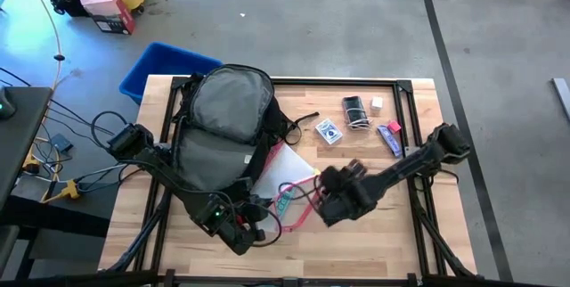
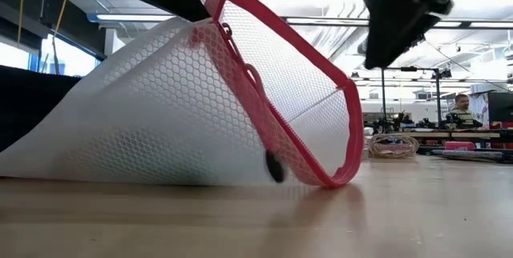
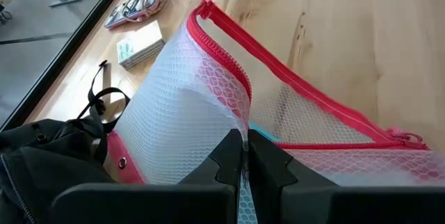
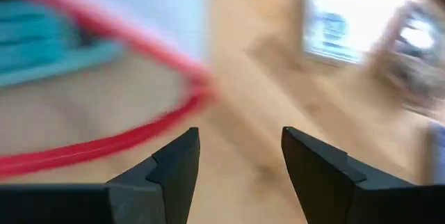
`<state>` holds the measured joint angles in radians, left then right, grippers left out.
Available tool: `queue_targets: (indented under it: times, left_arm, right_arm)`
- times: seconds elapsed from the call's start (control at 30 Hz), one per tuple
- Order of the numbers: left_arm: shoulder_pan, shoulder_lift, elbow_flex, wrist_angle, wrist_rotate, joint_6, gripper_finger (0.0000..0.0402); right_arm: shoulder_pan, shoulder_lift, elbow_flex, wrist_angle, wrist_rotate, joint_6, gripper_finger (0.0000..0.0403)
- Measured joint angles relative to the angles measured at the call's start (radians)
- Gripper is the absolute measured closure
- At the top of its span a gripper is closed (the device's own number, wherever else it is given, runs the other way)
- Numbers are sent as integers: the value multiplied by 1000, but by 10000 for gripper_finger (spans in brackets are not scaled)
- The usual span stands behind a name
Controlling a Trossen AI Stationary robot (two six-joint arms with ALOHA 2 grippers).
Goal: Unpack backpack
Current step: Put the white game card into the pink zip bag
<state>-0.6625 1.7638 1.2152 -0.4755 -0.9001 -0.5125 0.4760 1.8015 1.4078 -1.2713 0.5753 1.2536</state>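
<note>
The black backpack (image 1: 223,118) lies open, grey inside up, on the table's left half. Beside it, toward the near edge, is a clear mesh pouch (image 1: 289,184) with a pink zip edge (image 3: 292,78). Its mouth gapes open, and a teal thing (image 4: 42,43) lies inside. My left gripper (image 3: 245,140) is shut on the pouch's mesh. My right gripper (image 4: 240,144) hangs open above the table just right of the pouch's mouth (image 2: 321,90), with nothing between its fingers. My left gripper pinches the pouch's clear mesh wall (image 3: 240,116) between its two fingers, close to the pink zip edge of the mouth. It comes slanting down from the table's near left side. That side of the pouch is held up, while the pouch's lower edge (image 2: 240,179) rests on the table.
At the far right of the table lie a card deck (image 1: 329,131), a coiled cable bundle (image 1: 354,113), a small white block (image 1: 377,104) and a purple thing (image 1: 390,137). A blue bin (image 1: 165,64) stands off the far left corner. Bare wood shows at the near right.
</note>
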Motion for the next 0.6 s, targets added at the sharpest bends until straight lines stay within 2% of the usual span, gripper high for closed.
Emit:
queue_targets:
  times: [0.1,0.3,0.43,0.6]
  left_arm:
    - [0,0,0,0,0,0,402]
    - [0,0,0,-12,2,0,402]
    - [0,-4,0,-49,30,-8,402]
    - [2,-17,0,-56,31,-18,402]
  right_arm:
    - [-59,-2,-14,-90,-1,22,213]
    - [-269,-10,-83,-50,-49,-162,213]
    - [-457,-9,-131,96,-180,-391,205]
    - [-669,-9,-163,330,-374,-606,151]
